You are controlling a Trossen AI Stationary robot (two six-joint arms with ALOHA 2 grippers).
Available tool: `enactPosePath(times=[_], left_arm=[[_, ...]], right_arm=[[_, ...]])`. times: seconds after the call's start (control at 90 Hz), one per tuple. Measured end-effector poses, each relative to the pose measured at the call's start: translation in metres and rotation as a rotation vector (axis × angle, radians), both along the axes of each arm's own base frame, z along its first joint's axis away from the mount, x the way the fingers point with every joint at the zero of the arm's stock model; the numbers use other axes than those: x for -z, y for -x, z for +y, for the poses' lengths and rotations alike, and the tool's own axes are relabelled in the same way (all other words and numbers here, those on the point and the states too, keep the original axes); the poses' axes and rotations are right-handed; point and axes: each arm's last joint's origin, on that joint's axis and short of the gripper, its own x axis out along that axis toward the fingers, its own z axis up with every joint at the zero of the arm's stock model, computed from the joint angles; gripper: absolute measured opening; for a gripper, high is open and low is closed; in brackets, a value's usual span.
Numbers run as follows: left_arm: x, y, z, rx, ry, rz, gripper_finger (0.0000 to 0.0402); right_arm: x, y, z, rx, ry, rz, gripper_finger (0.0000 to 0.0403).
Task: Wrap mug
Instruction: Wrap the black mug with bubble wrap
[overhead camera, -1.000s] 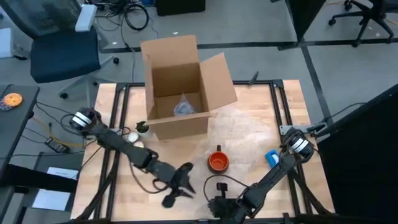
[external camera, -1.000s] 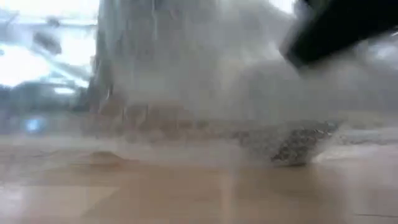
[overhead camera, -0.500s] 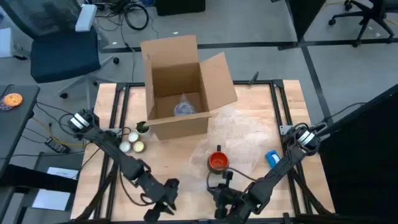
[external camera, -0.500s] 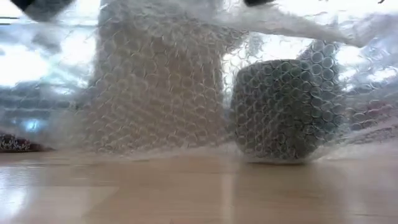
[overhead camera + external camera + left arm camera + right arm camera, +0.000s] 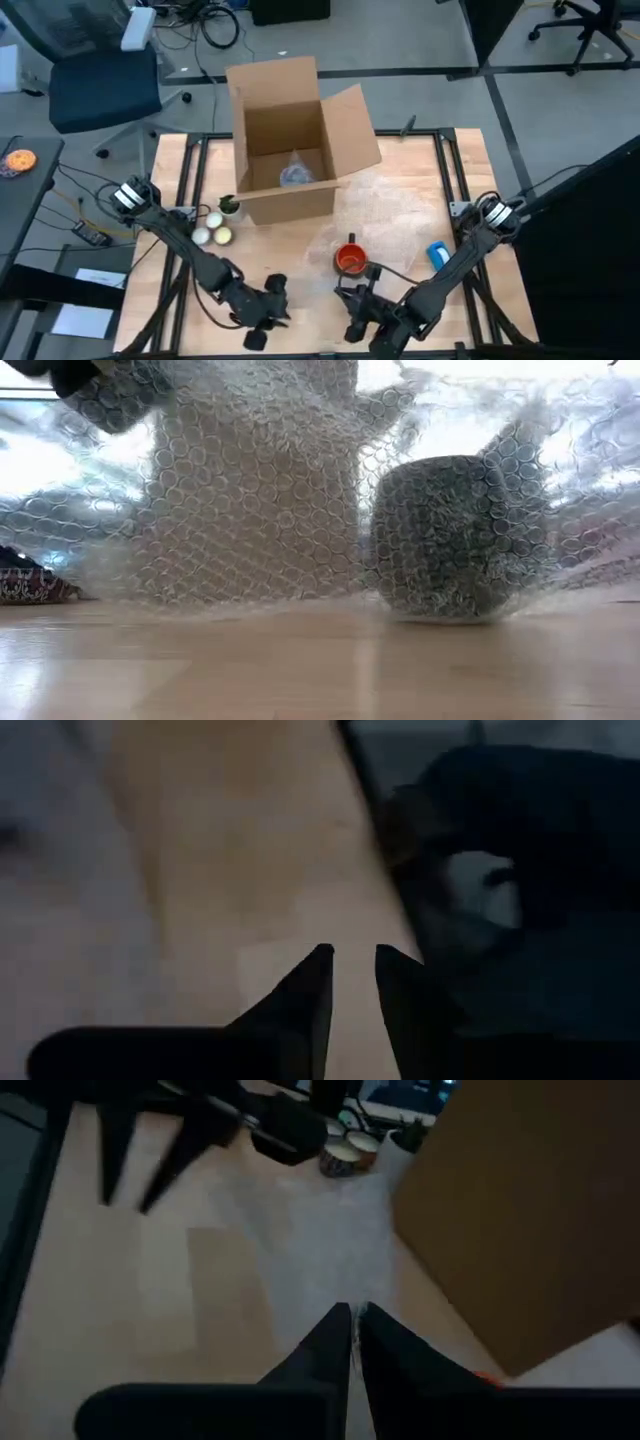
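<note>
Both tools sit on the near side of the mug (image 5: 350, 260). Right tool (image 5: 352, 1323) pinches the bubble wrap (image 5: 250, 490); left tool (image 5: 350, 965) looks slightly parted, empty. Lift the wrap's edge high over the mug.

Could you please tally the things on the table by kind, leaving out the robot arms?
Open brown cardboard box: 1
Orange-red round mug: 1
Clear bubble wrap sheet: 1
Small round pale candles: 3
Small blue object: 1
Small potted plant: 1
Total: 8
</note>
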Motion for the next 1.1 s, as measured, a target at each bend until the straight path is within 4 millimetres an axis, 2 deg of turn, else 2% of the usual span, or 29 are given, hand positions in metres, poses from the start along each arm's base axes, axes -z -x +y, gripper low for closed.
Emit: enactPosePath(times=[0.211, 0.5, 0.644, 0.8, 0.989, 1.1], left_arm=[[0.016, -0.003, 0.002, -0.025, -0.063, 0.051, 0.0065], [0.041, -0.003, 0.007, -0.032, -0.159, 0.181, 0.0065], [0.041, -0.002, 0.01, -0.033, -0.173, 0.204, 0.0065], [0.031, -0.004, 0.008, -0.027, -0.175, 0.207, 0.0065], [0.023, -0.002, 0.01, -0.035, -0.248, 0.276, 0.0065], [0.025, 0.003, 0.016, -0.077, -0.313, 0.325, 0.0065]], right_arm=[[-0.006, 0.011, -0.024, 0.075, 0.018, 0.096, 0.0], [0.0, 0.002, -0.053, 0.102, 0.006, 0.287, 0.0], [0.001, -0.001, -0.063, 0.132, 0.026, 0.32, 0.0], [0.002, -0.005, -0.071, 0.136, 0.02, 0.37, 0.0], [0.003, -0.006, -0.079, 0.154, 0.035, 0.417, 0.0], [0.003, -0.008, -0.079, 0.147, 0.024, 0.405, 0.0]])
